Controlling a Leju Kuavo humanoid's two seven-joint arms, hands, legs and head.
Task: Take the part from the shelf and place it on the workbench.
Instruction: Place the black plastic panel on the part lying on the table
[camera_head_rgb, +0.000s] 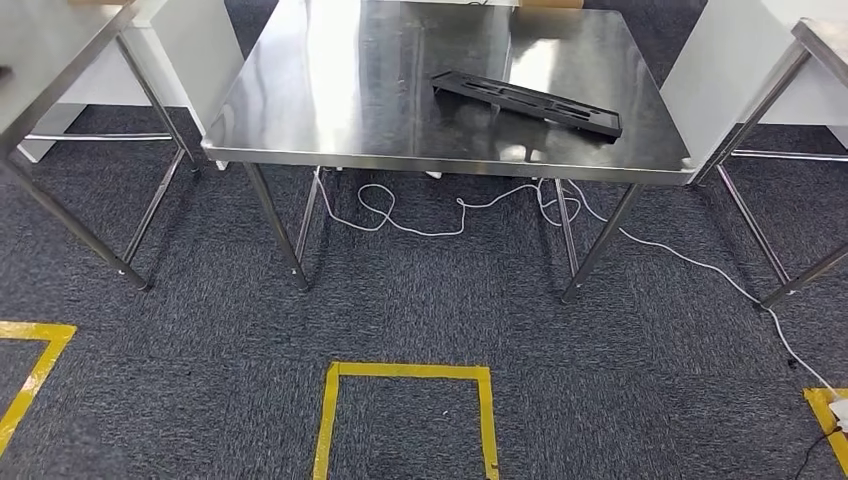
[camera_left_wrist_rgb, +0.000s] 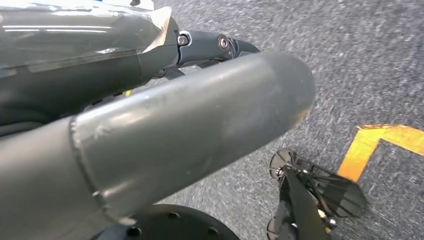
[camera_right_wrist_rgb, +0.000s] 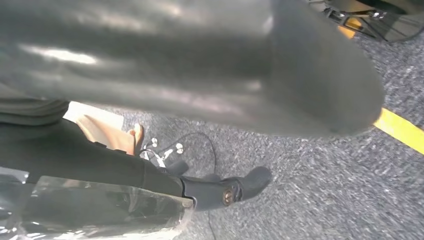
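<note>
the black slotted part (camera_head_rgb: 527, 103) lies flat on the steel workbench (camera_head_rgb: 330, 110), looking stiff, light and easiest gripped along a long edge, while the left hand (camera_left_wrist_rgb: 165, 135) and right hand (camera_right_wrist_rgb: 200, 65) hang with nothing visibly held, finger positions i cannot tell.

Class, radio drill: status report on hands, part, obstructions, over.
Left robot hand and right robot hand empty, hanging over carpet. Black part lying on steel workbench. White cable on floor beneath workbench, clear of part.
</note>
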